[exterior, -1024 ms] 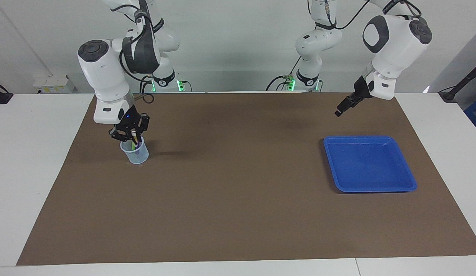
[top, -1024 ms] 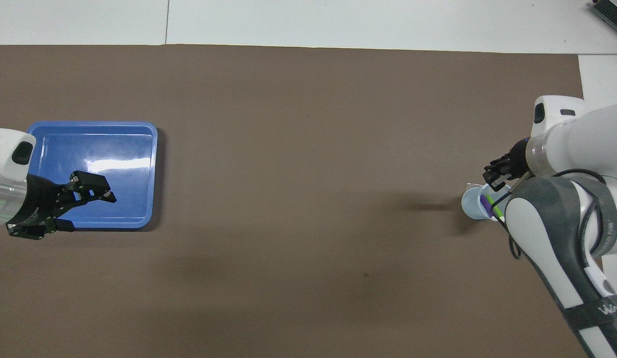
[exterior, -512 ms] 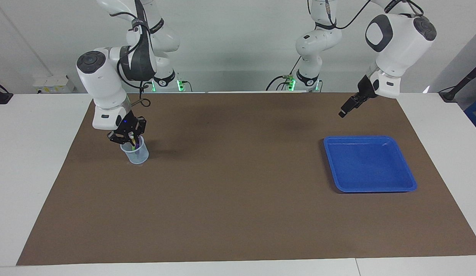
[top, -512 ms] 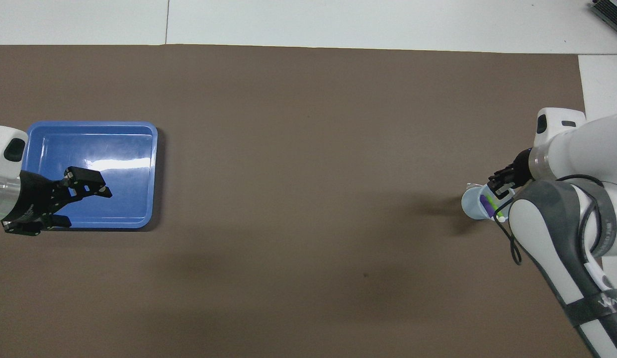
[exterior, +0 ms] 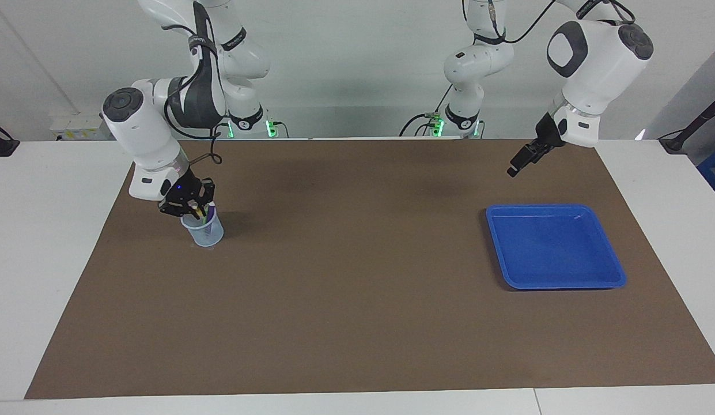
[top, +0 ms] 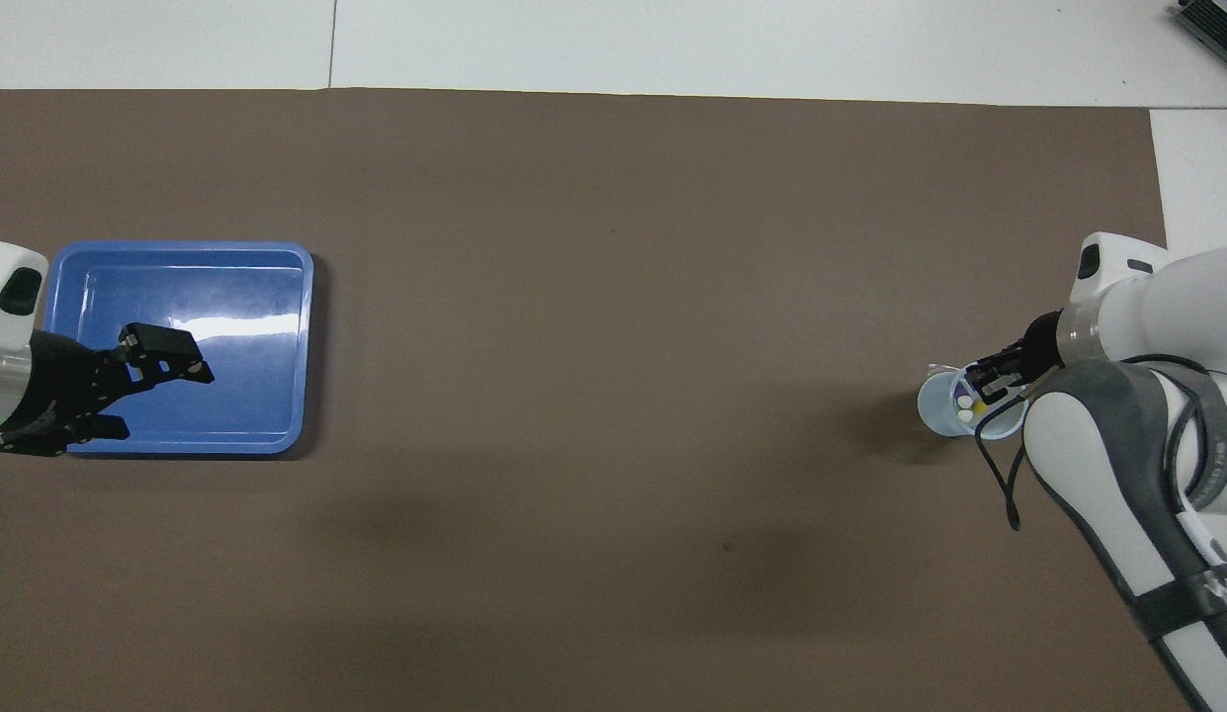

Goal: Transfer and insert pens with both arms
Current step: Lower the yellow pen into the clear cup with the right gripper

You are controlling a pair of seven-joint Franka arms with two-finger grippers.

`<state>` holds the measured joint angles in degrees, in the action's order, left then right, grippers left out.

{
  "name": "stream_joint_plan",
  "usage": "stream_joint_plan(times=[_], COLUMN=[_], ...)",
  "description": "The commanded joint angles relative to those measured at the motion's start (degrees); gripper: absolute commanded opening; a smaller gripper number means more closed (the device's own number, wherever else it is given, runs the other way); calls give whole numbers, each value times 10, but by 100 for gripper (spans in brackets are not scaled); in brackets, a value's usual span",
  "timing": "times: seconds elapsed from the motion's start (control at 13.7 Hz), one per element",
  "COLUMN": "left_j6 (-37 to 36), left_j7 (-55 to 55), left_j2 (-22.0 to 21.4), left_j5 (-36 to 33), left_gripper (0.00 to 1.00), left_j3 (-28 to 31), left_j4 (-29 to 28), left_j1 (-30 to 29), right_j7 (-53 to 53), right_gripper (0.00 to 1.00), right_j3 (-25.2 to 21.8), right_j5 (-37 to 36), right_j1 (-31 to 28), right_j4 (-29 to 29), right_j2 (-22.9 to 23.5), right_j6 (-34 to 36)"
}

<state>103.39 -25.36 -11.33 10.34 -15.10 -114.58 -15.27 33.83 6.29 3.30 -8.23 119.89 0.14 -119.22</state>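
Pens [exterior: 203, 214] stand together in a small translucent cup [exterior: 203, 229] toward the right arm's end of the table, directly beneath the right gripper [exterior: 187, 203], which hangs at the cup's rim; whether its fingers are apart or together cannot be told, nor whether it touches any pen. Judged light, stiff and smooth, the pens would be best taken on the upper barrel that stands clear of the rim, since the cup looks light enough to tip. In the overhead view pale pen ends [top: 963, 404] and some purple and yellow show inside the cup [top: 935, 409], and the right arm covers part of it. The left gripper [top: 156, 353], fingers apart and holding nothing, waits over the blue tray [exterior: 556, 278], which holds no pens.
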Motion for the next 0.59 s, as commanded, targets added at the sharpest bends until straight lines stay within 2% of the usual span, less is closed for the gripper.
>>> stream_joint_plan(times=[0.0,0.07,0.15,0.22,0.29,0.51], left_j6=[-42,-58,-75,-86,-88,-92], left_j7=[17,40,64,92,131,285], left_j2=[51,61,66,70,72,85], left_j5=[-40,-54,-76,-97,-111,-160], left_gripper=[100,100,100,100,100,100], left_j3=[105,128,146,161,166,168], left_j4=[100,131,159,183,201,223], left_j1=[93,114,133,148,149,149], right_j7=[-10,-9,-9,-7,-4,-6], right_gripper=[24,46,61,87,100,100], right_j3=[7,7,7,7,7,7], right_j5=[10,10,10,10,10,25], right_j1=[-9,-13,-16,-18,-22,-24], right_j4=[14,14,14,13,8,-39], right_j2=[-11,-11,-11,-11,-11,-13], right_j6=[-6,-5,-4,-2,7,67])
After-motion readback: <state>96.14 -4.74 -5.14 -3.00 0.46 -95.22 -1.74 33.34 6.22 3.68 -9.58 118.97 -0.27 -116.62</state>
